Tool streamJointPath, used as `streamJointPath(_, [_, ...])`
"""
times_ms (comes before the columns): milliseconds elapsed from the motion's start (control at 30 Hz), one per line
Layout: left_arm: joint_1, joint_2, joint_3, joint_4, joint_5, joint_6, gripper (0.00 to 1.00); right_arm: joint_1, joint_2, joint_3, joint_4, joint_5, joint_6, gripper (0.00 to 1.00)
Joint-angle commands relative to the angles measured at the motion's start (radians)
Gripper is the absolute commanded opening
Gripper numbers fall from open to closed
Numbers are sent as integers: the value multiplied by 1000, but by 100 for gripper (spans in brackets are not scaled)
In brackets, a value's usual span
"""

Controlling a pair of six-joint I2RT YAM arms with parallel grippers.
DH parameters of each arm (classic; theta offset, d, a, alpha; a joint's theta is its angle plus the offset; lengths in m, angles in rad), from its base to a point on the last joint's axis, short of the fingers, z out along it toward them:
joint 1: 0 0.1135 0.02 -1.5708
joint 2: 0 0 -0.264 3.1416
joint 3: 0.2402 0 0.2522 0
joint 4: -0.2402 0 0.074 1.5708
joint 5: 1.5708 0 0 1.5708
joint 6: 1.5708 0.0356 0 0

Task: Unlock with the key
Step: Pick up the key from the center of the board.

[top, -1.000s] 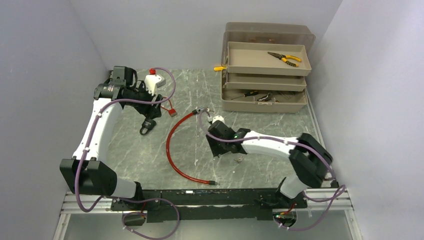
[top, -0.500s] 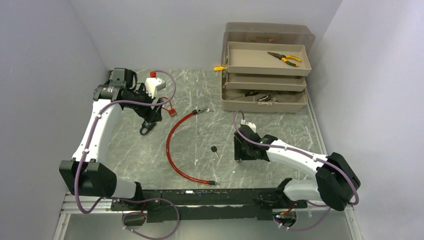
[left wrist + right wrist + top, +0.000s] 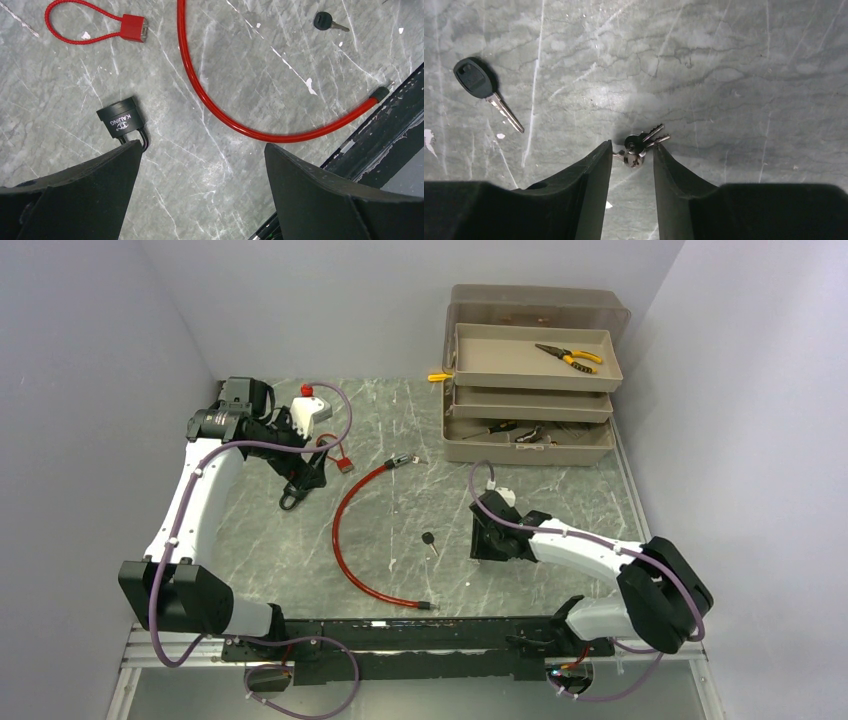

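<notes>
A black padlock [image 3: 120,119] lies on the marble table, also seen in the top view [image 3: 290,499]. My left gripper [image 3: 202,147] hovers over it, open wide and empty, and its left fingertip [image 3: 131,150] overlaps the shackle. A black-headed key [image 3: 428,539] lies alone mid-table and shows in the right wrist view [image 3: 474,80]. A small bunch of keys [image 3: 640,145] lies on the table between the tips of my right gripper [image 3: 632,145]. That gripper's jaws stand narrowly apart around the bunch's ring, not clamped on it. The right gripper [image 3: 487,543] is low over the table.
A long red cable lock [image 3: 340,530] curves between the arms, one end near the front rail [image 3: 425,606]. A small red cable lock [image 3: 133,27] lies behind the padlock. An open tan toolbox [image 3: 530,440] with pliers [image 3: 568,357] stands at the back right.
My right arm swung from mid-table to the right, uncovering the black-headed key, and now sits over the key bunch. The left gripper shifted slightly near the padlock.
</notes>
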Motion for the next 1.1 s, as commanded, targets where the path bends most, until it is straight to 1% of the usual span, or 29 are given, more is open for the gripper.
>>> streamJointPath(0, [6, -21, 17, -3, 32, 3, 100, -4, 31, -9, 44, -13, 17, 35])
streamJointPath(167, [7, -38, 62, 32, -17, -47, 99, -3, 21, -3, 59, -11, 1, 15])
streamJointPath(267, [9, -57, 69, 54, 14, -80, 99, -4, 2, 12, 57, -9, -24, 9])
streamJointPath(400, [9, -39, 94, 47, 40, -125, 100, -4, -28, 55, 34, 3, -72, 0])
streamJointPath(500, [9, -37, 136, 40, -7, -131, 99, -3, -75, 88, 36, -6, -117, 0])
streamJointPath(567, [14, -65, 146, 69, -16, -119, 99, -4, -108, 114, 31, -11, -154, 0])
streamJointPath(633, [15, -90, 157, 84, 11, -91, 100, -4, -131, 143, 22, -16, -196, 0])
streamJointPath(700, [15, -89, 183, 55, 54, -63, 99, -2, -149, 173, 19, -23, -234, 0])
streamJointPath(800, [15, -56, 249, -42, 141, -23, 99, 4, -179, 205, 38, -68, -273, 0])
streamJointPath(867, [15, -49, 266, -100, 253, 40, 99, 24, -193, 241, 56, -103, -301, 0])
streamJointPath(1000, [5, -124, 164, -95, 461, 202, 99, 114, -165, 394, 31, -87, -370, 0])
streamJointPath(1067, [-39, -143, 174, -154, 486, 322, 99, 172, -147, 488, 20, -56, -405, 0])
